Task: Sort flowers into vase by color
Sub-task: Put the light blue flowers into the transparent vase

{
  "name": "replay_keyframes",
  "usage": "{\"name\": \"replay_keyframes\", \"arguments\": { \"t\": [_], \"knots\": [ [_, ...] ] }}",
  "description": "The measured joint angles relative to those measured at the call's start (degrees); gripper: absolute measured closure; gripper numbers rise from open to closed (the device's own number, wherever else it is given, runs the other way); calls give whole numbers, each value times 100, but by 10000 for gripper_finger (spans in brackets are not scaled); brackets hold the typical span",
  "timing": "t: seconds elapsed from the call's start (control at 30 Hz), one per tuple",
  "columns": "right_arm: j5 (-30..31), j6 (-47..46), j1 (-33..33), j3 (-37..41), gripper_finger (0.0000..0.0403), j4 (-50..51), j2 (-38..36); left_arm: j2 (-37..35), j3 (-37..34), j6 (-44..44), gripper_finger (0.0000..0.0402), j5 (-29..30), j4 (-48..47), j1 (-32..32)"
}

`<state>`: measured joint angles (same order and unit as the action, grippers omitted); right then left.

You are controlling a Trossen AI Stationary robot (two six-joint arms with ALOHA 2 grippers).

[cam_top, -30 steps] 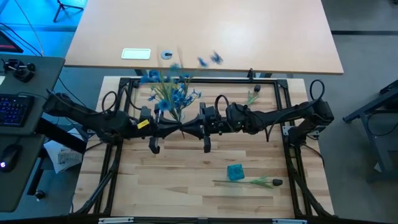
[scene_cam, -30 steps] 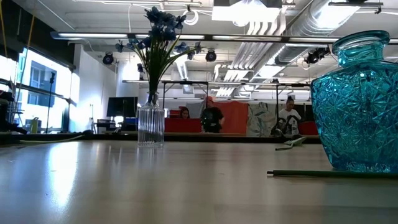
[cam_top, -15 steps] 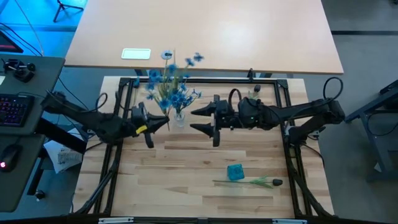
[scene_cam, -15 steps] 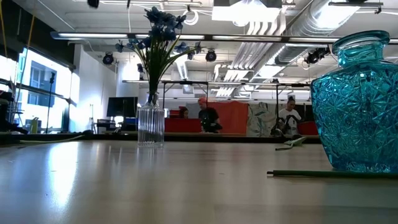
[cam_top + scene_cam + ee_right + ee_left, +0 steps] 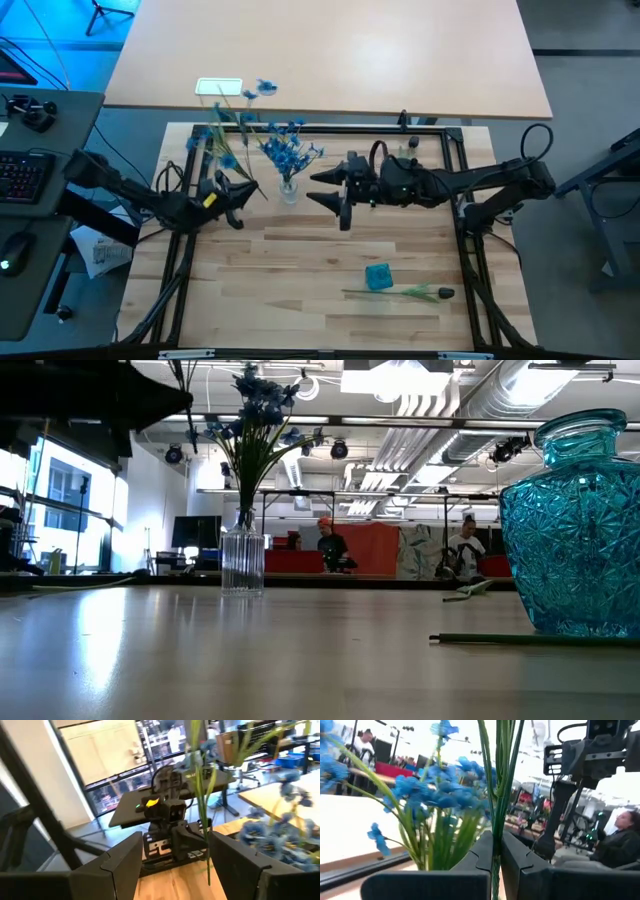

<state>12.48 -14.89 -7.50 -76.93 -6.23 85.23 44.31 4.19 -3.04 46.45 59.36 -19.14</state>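
Note:
A clear glass vase [image 5: 288, 191] at the table's far middle holds blue flowers [image 5: 285, 150]; the low view shows this vase [image 5: 242, 560] standing upright. Left of it, my left gripper [image 5: 250, 190] is shut on another blue flower [image 5: 225, 132]. My right gripper [image 5: 315, 189] stands open just right of the clear vase, with nothing between its fingers. A teal vase [image 5: 378, 277] stands near the front. A dark-budded flower [image 5: 405, 292] lies flat beside it. My left gripper pinches the blue flower's green stalks [image 5: 496, 832] between its two fingers, low on the stalks. The fingers lie level, pointing toward the table's right, across the stalks. The flower rises above the fingers, leaning toward the far left, clear of the table.
Another green stem [image 5: 405, 155] lies at the far right, by the black frame [image 5: 330, 128]. The teal vase [image 5: 580, 525] looms close in the low view, with a stalk [image 5: 530, 640] lying before it. People sit in the room beyond the table.
My right gripper has opened, let go of the blue flower's stalk and drawn back toward the table's right edge. My left gripper has carried the flower toward the left edge, past the clear vase. The blossoms now lean toward the far left.

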Motion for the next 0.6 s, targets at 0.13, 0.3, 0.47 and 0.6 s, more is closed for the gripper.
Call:
{"name": "replay_keyframes", "arguments": {
  "t": [0.13, 0.3, 0.47, 0.6],
  "knots": [
    [270, -59, 16, 2, 181, 0, 2, 2, -315, -185, 401, -791, 232, 770],
    [390, -72, 10, 2, 181, -1, 4, 29, -340, -281, 401, -1814, 234, 1519],
    [400, -188, -3, 2, 181, -2, 7, 112, -340, -287, 401, -2176, 260, 2094],
    [410, -307, -2, 2, 181, -3, 7, 429, -340, -336, 401, -2683, 565, 2500]
  ]
}}
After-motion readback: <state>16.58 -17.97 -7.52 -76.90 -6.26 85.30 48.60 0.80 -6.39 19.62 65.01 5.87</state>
